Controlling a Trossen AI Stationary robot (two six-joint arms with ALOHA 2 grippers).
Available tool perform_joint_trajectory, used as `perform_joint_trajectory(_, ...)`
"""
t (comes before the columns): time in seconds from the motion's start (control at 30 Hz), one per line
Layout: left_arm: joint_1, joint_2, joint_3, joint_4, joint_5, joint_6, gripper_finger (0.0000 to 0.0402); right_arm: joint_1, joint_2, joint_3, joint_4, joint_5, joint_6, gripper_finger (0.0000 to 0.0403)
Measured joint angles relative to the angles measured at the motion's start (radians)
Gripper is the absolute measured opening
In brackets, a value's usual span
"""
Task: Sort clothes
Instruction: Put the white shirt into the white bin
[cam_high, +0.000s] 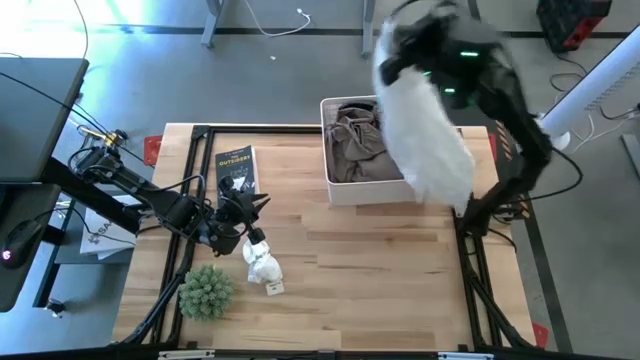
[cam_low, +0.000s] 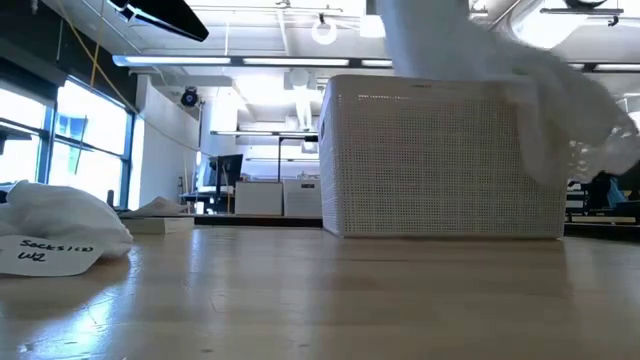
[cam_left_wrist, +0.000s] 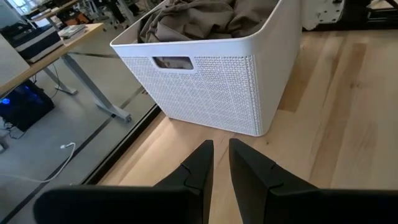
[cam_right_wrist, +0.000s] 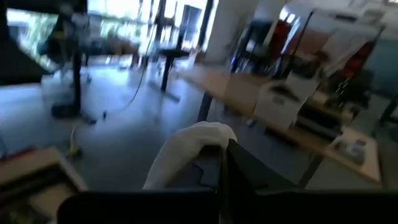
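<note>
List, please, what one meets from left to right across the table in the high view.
Green plant → book → left gripper → small white garment → white basket → white garment held up by the right gripper.

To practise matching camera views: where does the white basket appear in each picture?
High view: white basket, upper middle, partly under the hanging white garment.
Low view: centre-right.
Left wrist view: upper middle.
Right wrist view: not in it.
Shared landmark: the khaki-brown clothes inside it.
</note>
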Motion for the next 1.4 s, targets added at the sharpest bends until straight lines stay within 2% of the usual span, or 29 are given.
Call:
perform_joint_trajectory(0.17, 0.0, 0.0, 0.0, -0.007, 0.003, -0.009, 0.005, -0.085, 0.114, 0.005, -0.29, -0.314, 0.144, 0.0)
perform_joint_trajectory(0.27, 0.0, 0.0, 0.0, -0.008, 0.003, -0.01, 0.005, -0.083, 0.214, 0.002, -0.527, -0.468, 0.134, 0.0)
perform_joint_trajectory(0.33, 0.0, 0.0, 0.0, -0.008, 0.003, -0.01, 0.005, -0.065, 0.292, -0.001, -0.692, -0.468, 0.108, 0.0)
perform_joint_trajectory(0.43, -0.001, 0.0, 0.0, -0.009, 0.003, -0.01, 0.005, -0.058, 0.402, -0.003, -0.829, -0.353, 0.108, 0.0)
perform_joint_trajectory(0.53, -0.001, 0.0, 0.0, -0.014, 0.004, -0.01, 0.005, -0.066, 0.472, -0.08, -0.739, -0.3, 0.144, 0.0)
perform_joint_trajectory(0.6, -0.003, 0.001, 0.0, -0.014, 0.007, -0.015, 0.005, -0.072, 0.507, -0.137, -0.643, -0.331, 0.146, 0.0)
perform_joint_trajectory(0.77, -0.007, 0.001, 0.0, -0.031, 0.011, -0.036, 0.005, -0.101, 0.578, -0.302, -0.528, -0.399, 0.156, 0.0)
perform_joint_trajectory(0.93, -0.007, 0.001, 0.0, -0.031, 0.016, -0.036, 0.005, -0.108, 0.602, -0.369, -0.528, -0.396, 0.172, 0.0027)
perform_joint_trajectory(1.07, -0.007, 0.001, 0.0, -0.031, 0.017, -0.036, 0.005, -0.109, 0.578, -0.28, -0.604, -0.388, 0.181, 0.0082)
perform_joint_trajectory(1.17, -0.007, 0.001, 0.0, -0.03, 0.018, -0.036, 0.005, -0.094, 0.546, -0.13, -0.703, -0.388, 0.2, 0.0119)
perform_joint_trajectory(1.27, -0.007, 0.001, 0.0, -0.03, 0.018, -0.037, 0.005, -0.069, 0.501, 0.038, -0.832, -0.397, 0.237, 0.0136)
perform_joint_trajectory(1.3, -0.007, 0.001, 0.0, -0.031, 0.018, -0.04, 0.005, -0.057, 0.473, 0.049, -0.823, -0.397, 0.258, 0.0137)
perform_joint_trajectory(1.4, -0.007, 0.001, 0.0, -0.032, 0.018, -0.045, 0.005, -0.012, 0.317, -0.047, -0.772, -0.412, 0.311, 0.0139)
